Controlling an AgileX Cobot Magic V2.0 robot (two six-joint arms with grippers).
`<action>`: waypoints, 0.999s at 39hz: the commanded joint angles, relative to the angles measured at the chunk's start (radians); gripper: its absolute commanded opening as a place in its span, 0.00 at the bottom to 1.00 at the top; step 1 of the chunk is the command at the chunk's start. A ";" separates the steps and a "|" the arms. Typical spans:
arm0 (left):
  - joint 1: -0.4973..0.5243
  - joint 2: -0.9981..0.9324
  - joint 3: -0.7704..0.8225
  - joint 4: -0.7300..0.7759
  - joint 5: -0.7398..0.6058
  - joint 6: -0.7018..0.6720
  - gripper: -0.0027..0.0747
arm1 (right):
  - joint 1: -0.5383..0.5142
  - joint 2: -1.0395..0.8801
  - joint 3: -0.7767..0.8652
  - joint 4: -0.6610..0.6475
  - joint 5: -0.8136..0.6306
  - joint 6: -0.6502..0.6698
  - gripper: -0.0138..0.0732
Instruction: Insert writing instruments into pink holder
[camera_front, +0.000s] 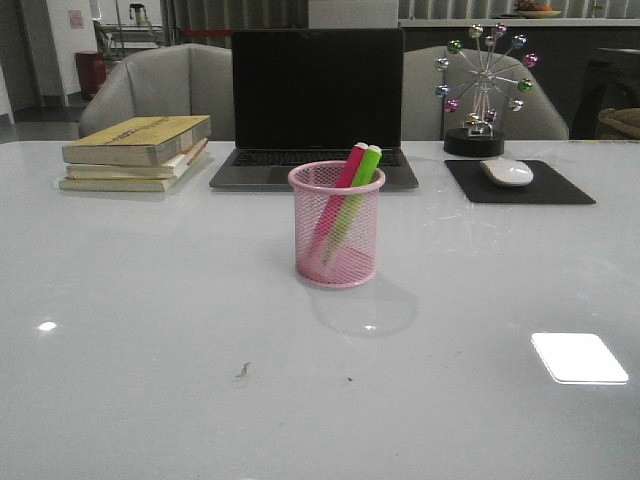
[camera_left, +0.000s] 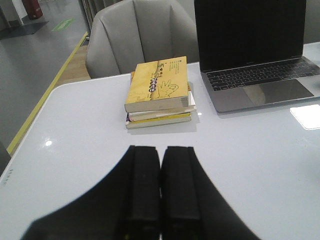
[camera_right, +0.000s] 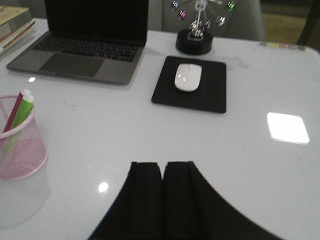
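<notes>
The pink mesh pen cup (camera_front: 336, 226) stands upright mid-desk (camera_front: 150, 320), in front of the laptop (camera_front: 316, 110). The magenta marker (camera_front: 341, 196) and the lime green marker (camera_front: 355, 196) both lean inside it, caps resting against the far rim because they are taller than the cup. The task looks complete. The left gripper (camera_left: 160, 185) hangs near the stacked books (camera_left: 159, 92), its jaws pressed together and empty; the right gripper (camera_right: 164, 192), likewise closed on nothing, sits back from the mouse pad (camera_right: 190, 87), clear of the cup.
</notes>
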 joint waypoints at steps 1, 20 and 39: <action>0.001 -0.012 -0.030 -0.002 -0.079 -0.002 0.16 | 0.018 -0.067 0.012 0.010 -0.157 -0.008 0.23; 0.001 -0.012 -0.030 -0.002 -0.079 -0.002 0.16 | 0.033 -0.342 0.225 0.029 -0.098 -0.008 0.23; 0.001 -0.012 -0.030 -0.002 -0.079 -0.002 0.16 | 0.033 -0.545 0.400 -0.575 -0.106 0.575 0.23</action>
